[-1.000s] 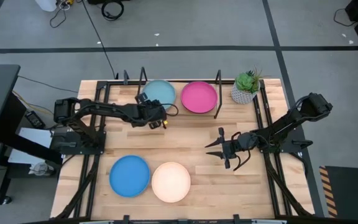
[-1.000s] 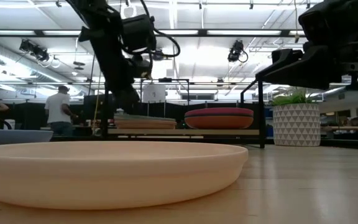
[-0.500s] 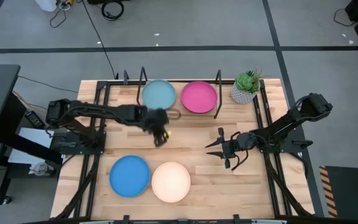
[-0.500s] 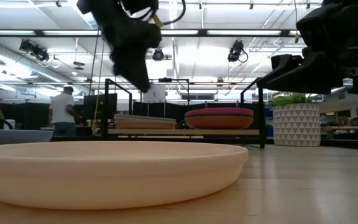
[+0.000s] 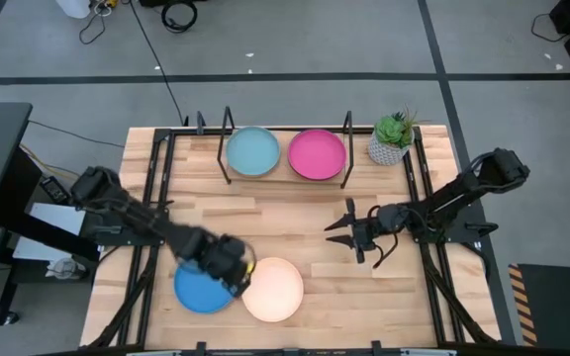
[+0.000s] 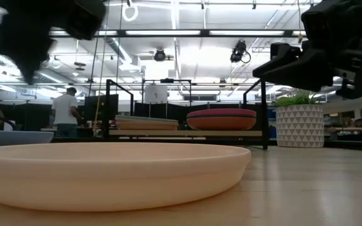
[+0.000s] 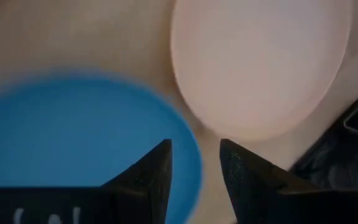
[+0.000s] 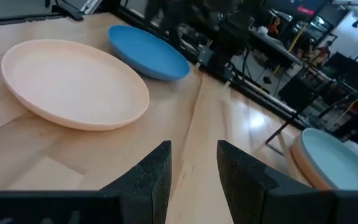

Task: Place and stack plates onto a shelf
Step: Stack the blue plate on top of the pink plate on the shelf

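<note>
The shelf (image 5: pixel 347 148) stands at the table's far edge. On it, the light blue plate (image 5: pixel 252 151) tops the left stack and the magenta plate (image 5: pixel 317 153) tops the right one. The bright blue plate (image 5: pixel 198 282) and the cream plate (image 5: pixel 273 289) lie flat side by side near the table's near edge. My left gripper (image 5: pixel 231 269) hovers open, pointing down; its fingers stand on either side of the blue plate's right rim (image 7: pixel 194 165), well above it in the low view (image 6: pixel 33 31). My right gripper (image 5: pixel 349 232) waits open, right of centre.
A small potted plant (image 5: pixel 392 136) stands right of the shelf at the far right corner. Bare wooden table lies between the shelf and the two near plates. In the low view, a person (image 6: pixel 61 113) stands in the room behind the table.
My left gripper has swung from the shelf's light blue plate toward the table's near edge and now hangs above the blue plate's right rim, next to the cream plate. The plates have not moved.
</note>
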You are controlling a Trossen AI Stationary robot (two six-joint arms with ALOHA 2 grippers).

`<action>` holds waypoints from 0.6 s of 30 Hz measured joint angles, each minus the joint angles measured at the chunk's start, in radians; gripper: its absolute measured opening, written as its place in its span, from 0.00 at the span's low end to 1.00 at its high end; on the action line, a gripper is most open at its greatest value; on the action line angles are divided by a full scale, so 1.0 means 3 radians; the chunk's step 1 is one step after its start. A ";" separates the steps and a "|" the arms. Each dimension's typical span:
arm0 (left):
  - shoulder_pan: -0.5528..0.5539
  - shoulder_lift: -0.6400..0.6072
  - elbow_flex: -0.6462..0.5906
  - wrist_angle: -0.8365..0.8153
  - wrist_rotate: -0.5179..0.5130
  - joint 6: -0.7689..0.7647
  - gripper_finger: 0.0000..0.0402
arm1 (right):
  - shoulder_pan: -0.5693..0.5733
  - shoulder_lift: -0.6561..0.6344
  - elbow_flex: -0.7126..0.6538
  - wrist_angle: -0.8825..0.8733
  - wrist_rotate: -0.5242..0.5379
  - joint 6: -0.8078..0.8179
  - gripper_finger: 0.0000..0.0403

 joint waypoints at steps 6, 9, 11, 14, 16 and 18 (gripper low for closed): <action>-0.0555 0.0236 0.0036 0.0294 -0.0366 -0.0980 0.35 | -0.0282 0.0000 0.0000 0.0101 -0.0482 -0.0064 0.33; -0.0692 0.0467 0.0224 0.0185 -0.0444 -0.1202 0.35 | -0.0392 0.0000 0.0000 0.0136 -0.0759 -0.0024 0.33; -0.0736 0.0632 0.0400 -0.0012 -0.0455 -0.1227 0.35 | -0.0436 0.0000 0.0000 0.0153 -0.0919 0.0028 0.33; -0.0760 0.0882 0.0674 -0.0274 -0.0467 -0.1210 0.35 | -0.0454 0.0000 0.0000 0.0162 -0.1071 0.0076 0.33; -0.0756 0.1044 0.0866 -0.0471 -0.0479 -0.1162 0.35 | -0.0452 0.0000 0.0000 0.0150 -0.1131 0.0117 0.33; -0.0754 0.1195 0.1027 -0.0709 -0.0483 -0.1115 0.35 | -0.0450 0.0000 0.0000 0.0130 -0.1187 0.0184 0.33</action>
